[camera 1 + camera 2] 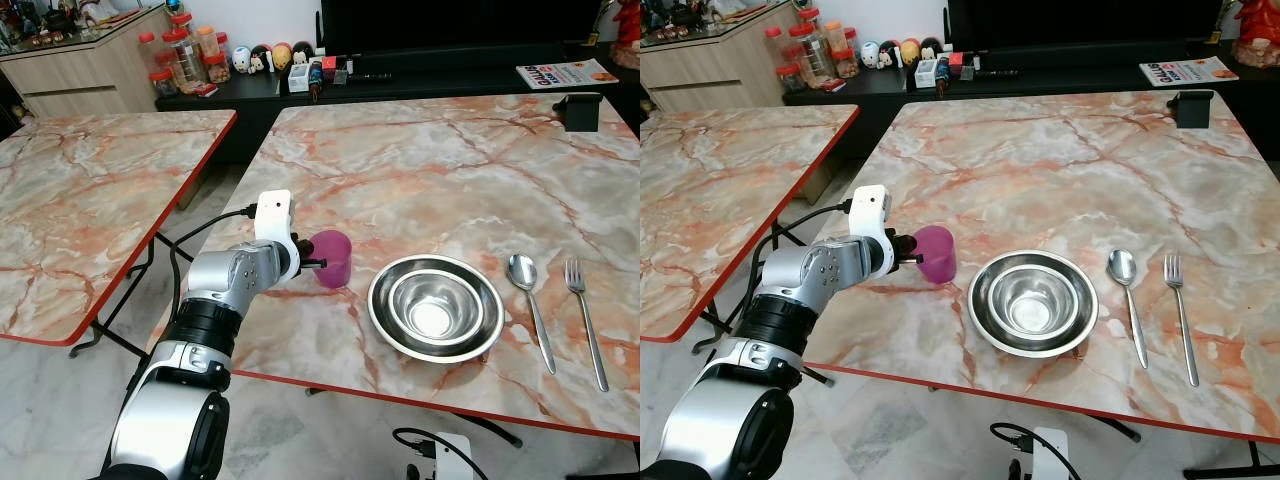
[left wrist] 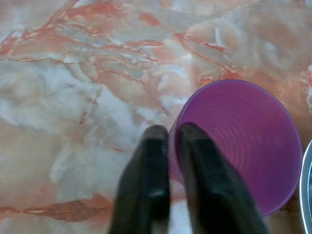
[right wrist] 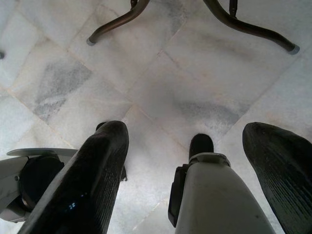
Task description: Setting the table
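Now the left tool [image 2: 168,141] pinches the rim of the purple cup [image 1: 333,259] on the desk [image 1: 440,180], beside the bowls [image 1: 435,306]. Right tool [image 3: 187,146] hangs wide open over the floor [image 3: 161,73].

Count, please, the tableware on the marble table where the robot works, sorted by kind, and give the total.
Cup: 1, a purple cup, its rim pinched by the left gripper
Bowls: 2, a small steel bowl nested in a large steel bowl
Spoon: 1, the spoon
Fork: 1, the fork
Total: 5
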`<state>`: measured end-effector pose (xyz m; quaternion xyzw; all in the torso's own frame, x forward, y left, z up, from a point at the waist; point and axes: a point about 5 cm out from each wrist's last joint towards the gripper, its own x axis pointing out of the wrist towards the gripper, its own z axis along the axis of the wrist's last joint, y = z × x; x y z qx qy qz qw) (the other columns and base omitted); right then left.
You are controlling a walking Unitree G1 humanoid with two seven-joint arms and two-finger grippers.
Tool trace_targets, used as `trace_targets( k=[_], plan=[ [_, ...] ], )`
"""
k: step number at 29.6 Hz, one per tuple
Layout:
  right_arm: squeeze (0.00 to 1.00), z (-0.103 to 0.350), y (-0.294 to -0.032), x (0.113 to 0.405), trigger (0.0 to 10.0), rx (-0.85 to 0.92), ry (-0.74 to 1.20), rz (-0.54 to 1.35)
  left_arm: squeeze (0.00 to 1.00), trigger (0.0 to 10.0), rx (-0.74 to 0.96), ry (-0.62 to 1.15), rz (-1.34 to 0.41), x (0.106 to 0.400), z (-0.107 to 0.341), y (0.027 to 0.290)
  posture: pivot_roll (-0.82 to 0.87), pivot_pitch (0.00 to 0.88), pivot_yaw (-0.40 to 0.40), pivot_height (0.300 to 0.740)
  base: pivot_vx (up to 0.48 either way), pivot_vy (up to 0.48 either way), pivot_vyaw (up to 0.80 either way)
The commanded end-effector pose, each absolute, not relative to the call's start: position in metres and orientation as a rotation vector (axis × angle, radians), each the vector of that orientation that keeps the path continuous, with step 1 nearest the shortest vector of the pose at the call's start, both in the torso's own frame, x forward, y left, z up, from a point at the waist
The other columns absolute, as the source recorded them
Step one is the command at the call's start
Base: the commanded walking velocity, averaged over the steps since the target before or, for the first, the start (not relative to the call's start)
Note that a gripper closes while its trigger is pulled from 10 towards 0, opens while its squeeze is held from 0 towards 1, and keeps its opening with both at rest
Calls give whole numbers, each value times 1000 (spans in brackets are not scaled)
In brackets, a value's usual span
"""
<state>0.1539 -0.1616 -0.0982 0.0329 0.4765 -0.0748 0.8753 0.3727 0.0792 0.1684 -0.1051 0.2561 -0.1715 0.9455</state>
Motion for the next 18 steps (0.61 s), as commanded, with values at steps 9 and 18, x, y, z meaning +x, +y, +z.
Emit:
trace_targets(
  k=[9,18],
  plan=[
    [0,-99,-157,152,10000,86,1001,-161,886,10000,-210,437,-339,377,185,82,42,0,162,740,0,0,0],
    [0,-98,-159,154,10000,85,997,-164,0,10000,-315,129,-294,377,233,112,43,0,147,740,0,0,0]
  ],
)
